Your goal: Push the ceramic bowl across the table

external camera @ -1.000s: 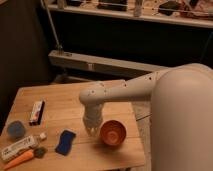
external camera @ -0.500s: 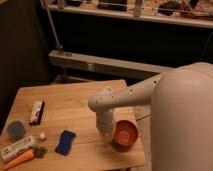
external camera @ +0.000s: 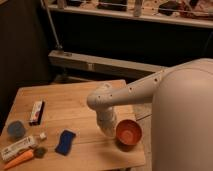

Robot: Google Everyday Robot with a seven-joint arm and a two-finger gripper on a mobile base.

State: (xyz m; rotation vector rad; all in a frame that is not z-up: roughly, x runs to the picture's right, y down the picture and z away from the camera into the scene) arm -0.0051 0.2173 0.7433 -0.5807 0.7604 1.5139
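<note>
The ceramic bowl (external camera: 129, 132) is small, round and orange-red. It sits near the right edge of the light wooden table (external camera: 70, 102), towards the front right corner. My gripper (external camera: 107, 129) hangs from the white arm and points down at the table, right against the bowl's left side. The fingers show below the wrist from this angle. The bowl is upright with its darker inside showing.
On the left of the table lie a blue round container (external camera: 16, 129), a white and black box (external camera: 36, 112), a dark blue pad (external camera: 65, 142), a white tube (external camera: 19, 147) and an orange carrot-like item (external camera: 19, 160). The table's right edge is just beyond the bowl.
The gripper and the bowl have both moved right across the table, the bowl going a little closer to the right edge.
</note>
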